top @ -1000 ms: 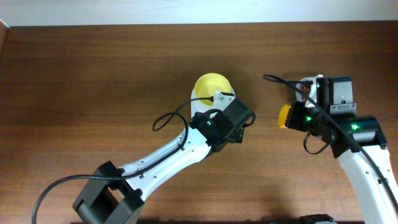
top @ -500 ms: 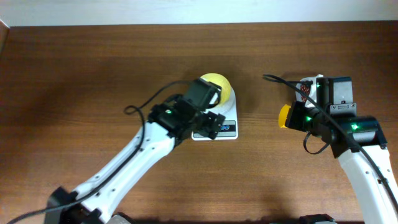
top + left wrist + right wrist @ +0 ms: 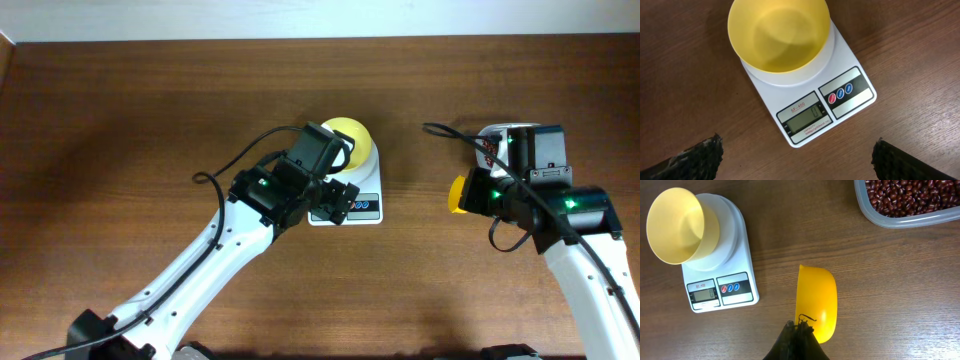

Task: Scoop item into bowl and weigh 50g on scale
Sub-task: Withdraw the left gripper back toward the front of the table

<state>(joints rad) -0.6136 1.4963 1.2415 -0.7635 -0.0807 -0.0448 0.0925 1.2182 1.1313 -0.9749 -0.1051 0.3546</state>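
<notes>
The pale-yellow bowl [image 3: 778, 35] stands empty on the white scale [image 3: 852, 107]; the display reads zero. Both also show in the overhead view, bowl [image 3: 352, 140] and scale [image 3: 365, 207]. My left gripper [image 3: 797, 162] hovers above the table just in front of the scale, open, with nothing between its dark fingertips [image 3: 697, 157]. From overhead the left gripper [image 3: 330, 195] covers the scale's left part. My right gripper [image 3: 800, 330] is shut on the handle of a bright-yellow scoop [image 3: 816, 300], which looks empty. The red-brown beans [image 3: 910, 195] fill a clear container at the upper right.
The clear container's rim [image 3: 900, 222] lies beyond the scoop, right of the scale [image 3: 722, 287]. In the overhead view the right arm [image 3: 560, 210] hides most of that container. The dark wooden table [image 3: 120, 120] stretches left, with a white wall edge along the back.
My left arm has risen and shifted a little to the left, uncovering the scale's buttons. The right gripper and scoop have shifted slightly toward the front.
</notes>
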